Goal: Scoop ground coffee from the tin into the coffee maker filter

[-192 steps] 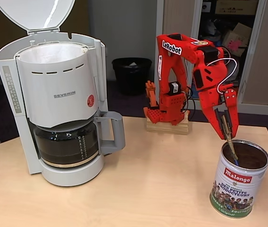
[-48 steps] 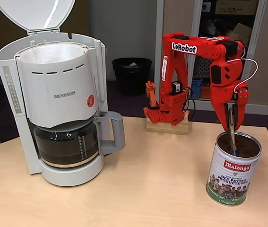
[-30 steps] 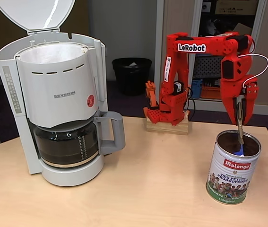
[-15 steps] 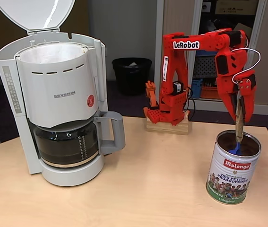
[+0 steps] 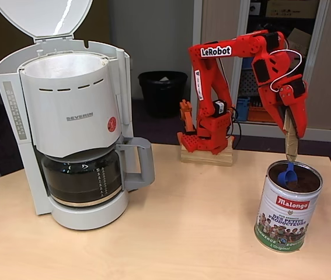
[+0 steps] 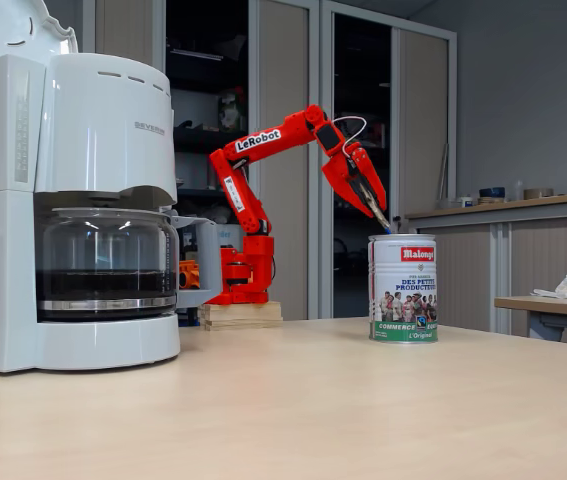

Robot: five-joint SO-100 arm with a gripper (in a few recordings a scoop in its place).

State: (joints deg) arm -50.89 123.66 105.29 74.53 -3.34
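- My end effector hangs directly above the open tin, pointed steeply down, with its jaws pressed together on the handle of a scoop; in the other fixed view it sits just over the tin rim.
- The scoop has a pale handle and a blue bowl. The bowl is at rim height, inside the tin mouth, apparently just clear of the powder below.
- The ground coffee lies directly beneath the bowl as a dark brown mass inside the tin. Whether the bowl carries a load cannot be read from these views.
- The tin stands upright on the table, under my end effector, so a vertical lift should clear the rim.
- The coffee maker filter is well apart from my end effector, across the table, at roughly the same height as my end effector in one fixed view. The machine lid is raised, leaving the basket open from above.
- Judgement: the step in hand is lifting the scoop out. The bowl must stay level during transfer, or powder will spill onto the table.
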